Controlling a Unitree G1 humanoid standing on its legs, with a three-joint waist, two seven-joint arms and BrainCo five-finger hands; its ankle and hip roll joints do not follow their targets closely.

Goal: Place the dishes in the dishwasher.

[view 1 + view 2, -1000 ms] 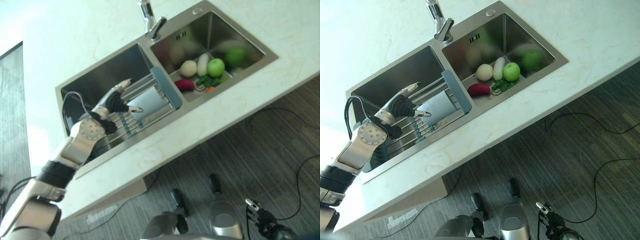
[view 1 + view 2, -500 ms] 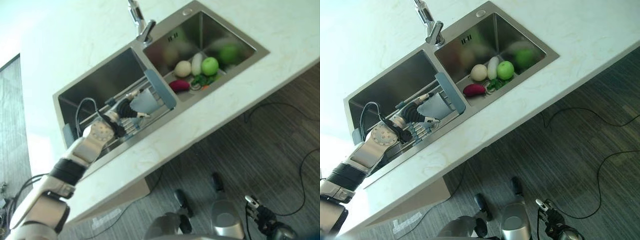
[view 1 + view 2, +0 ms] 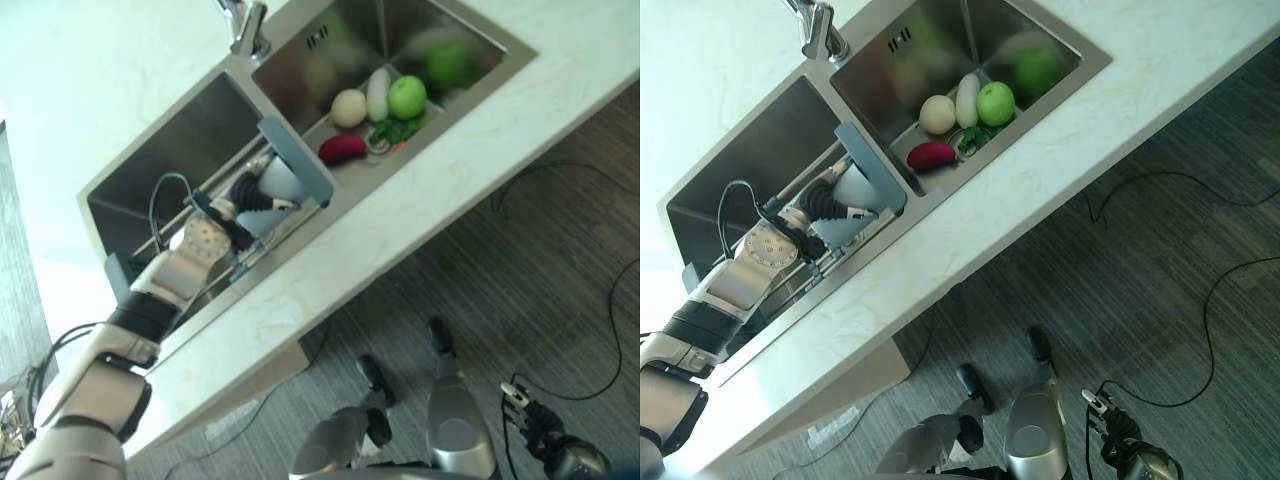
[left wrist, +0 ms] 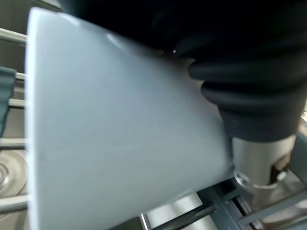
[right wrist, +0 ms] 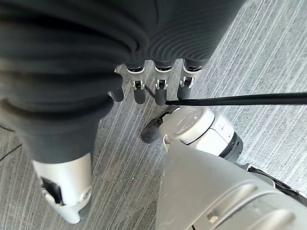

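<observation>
Left hand (image 3: 243,200) curled round a pale white cup (image 3: 277,180) over the steel wire rack (image 3: 255,245) in the left sink, upper left of frame; right hand (image 5: 158,81) relaxed, empty, low; next, probably lifting the cup toward the dishwasher.
</observation>
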